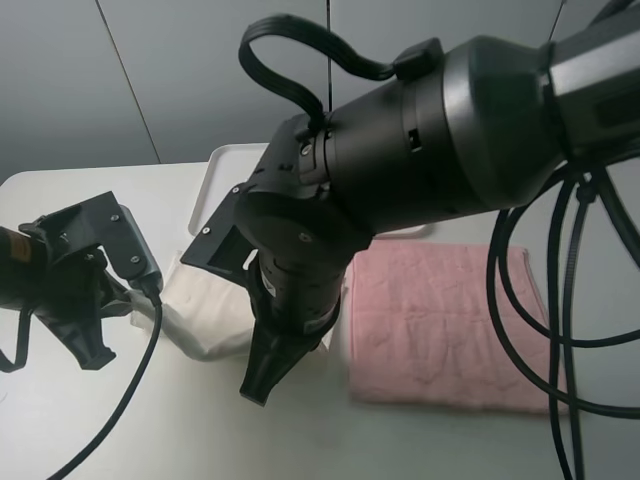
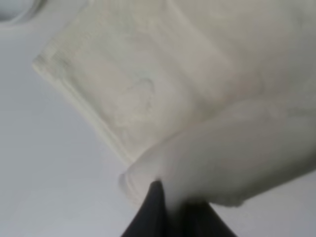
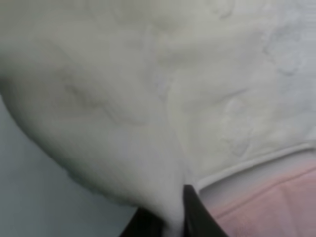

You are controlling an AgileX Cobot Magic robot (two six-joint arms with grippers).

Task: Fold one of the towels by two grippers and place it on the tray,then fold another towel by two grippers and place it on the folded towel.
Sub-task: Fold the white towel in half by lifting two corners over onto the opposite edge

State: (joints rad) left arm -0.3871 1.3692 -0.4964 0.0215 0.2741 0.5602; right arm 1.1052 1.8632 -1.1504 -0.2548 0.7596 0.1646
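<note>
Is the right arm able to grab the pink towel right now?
Probably not yet. The pink towel lies bare on the table right beside it, with nothing on top, but the right pincer is shut on the cream towel, so it would have to let go first.

We take this for a robotics lab, a test station and no home. A bulky black robot arm (image 1: 450, 130) trailing loose black cables (image 1: 570, 300) reaches in on the right, and a second black arm (image 1: 60, 270) on the left, both over a plain white desk (image 1: 200, 440). Behind stands a grey panelled wall (image 1: 180, 70) with thin seams. On the desk lie a cream off-white terry cloth towel (image 1: 205, 310), a light pink terry cloth towel (image 1: 440, 320) and a flat white plastic tray (image 1: 225, 160), set out like test props.
</note>
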